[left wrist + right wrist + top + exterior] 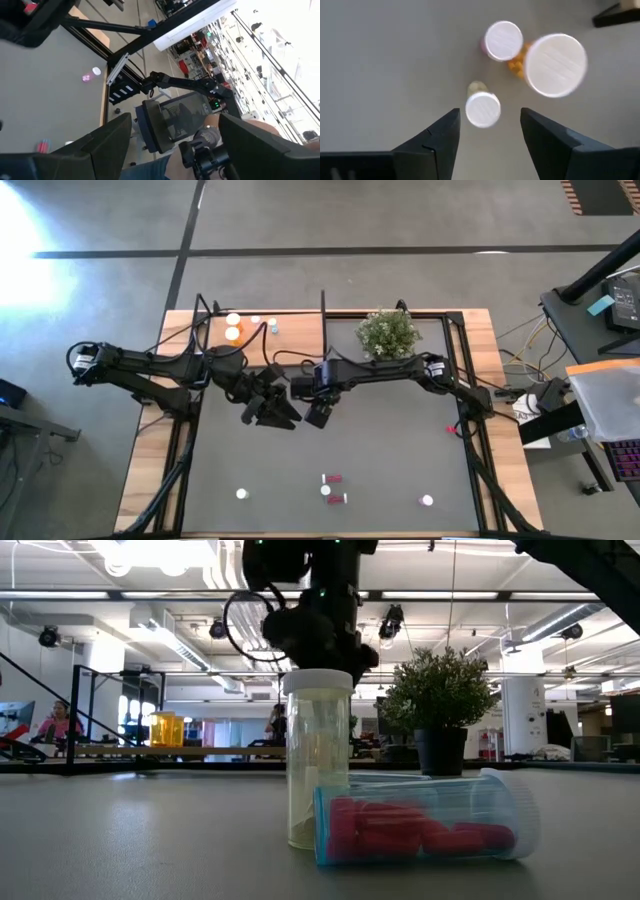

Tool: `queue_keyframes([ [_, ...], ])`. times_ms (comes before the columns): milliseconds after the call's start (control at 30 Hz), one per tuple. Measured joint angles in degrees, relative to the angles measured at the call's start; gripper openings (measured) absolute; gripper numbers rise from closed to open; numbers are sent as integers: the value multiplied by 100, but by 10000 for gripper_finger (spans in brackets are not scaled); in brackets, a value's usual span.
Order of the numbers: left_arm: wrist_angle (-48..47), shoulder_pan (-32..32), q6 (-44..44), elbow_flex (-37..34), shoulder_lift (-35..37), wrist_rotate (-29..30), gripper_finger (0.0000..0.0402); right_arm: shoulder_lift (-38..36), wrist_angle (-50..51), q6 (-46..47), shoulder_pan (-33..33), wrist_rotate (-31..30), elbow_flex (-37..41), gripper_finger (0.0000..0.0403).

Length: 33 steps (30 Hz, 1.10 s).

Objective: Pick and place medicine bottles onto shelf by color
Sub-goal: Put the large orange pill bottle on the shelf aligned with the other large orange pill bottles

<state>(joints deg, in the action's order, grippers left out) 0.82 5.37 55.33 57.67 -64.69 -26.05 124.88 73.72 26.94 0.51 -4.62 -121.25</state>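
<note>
Right end effector (490, 132) spread open above yellow bottle (482, 109), lower centre; best lowered squarely, avoiding orange bottle (554, 65).

the whole table (400, 450) is seen from straight overhead. a level, table-height view is taken close behind a yellow bottle (318, 755) and a lying red bottle (425, 828). room and table edge are faced by the left wrist view; bottle caps are viewed closely from above by the right.

Shelf bottles (250, 326) in high view — too small.
</note>
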Motion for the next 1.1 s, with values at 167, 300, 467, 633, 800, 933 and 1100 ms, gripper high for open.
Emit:
queue_keyframes([
  [167,-2,0,-19,0,0,-12,283,-33,775,-56,45,-22,-386,200],
  [300,-4,0,-63,0,-1,-28,283,-243,1042,-128,158,-213,-435,201],
  [467,-17,0,-283,0,-13,-28,283,-630,1352,-146,342,-473,-417,201],
  [633,35,-5,-917,0,-142,256,283,-1075,1578,-146,508,-965,-365,201],
  [800,333,-8,-1626,2,-479,1295,283,-1674,1599,90,648,-1361,52,201],
  [933,674,-13,-1674,0,-880,1629,283,-2247,1601,563,769,-1774,703,201],
  [1100,975,-7,-1672,67,-1297,1565,283,-3082,1539,1240,956,-1954,1831,201],
])
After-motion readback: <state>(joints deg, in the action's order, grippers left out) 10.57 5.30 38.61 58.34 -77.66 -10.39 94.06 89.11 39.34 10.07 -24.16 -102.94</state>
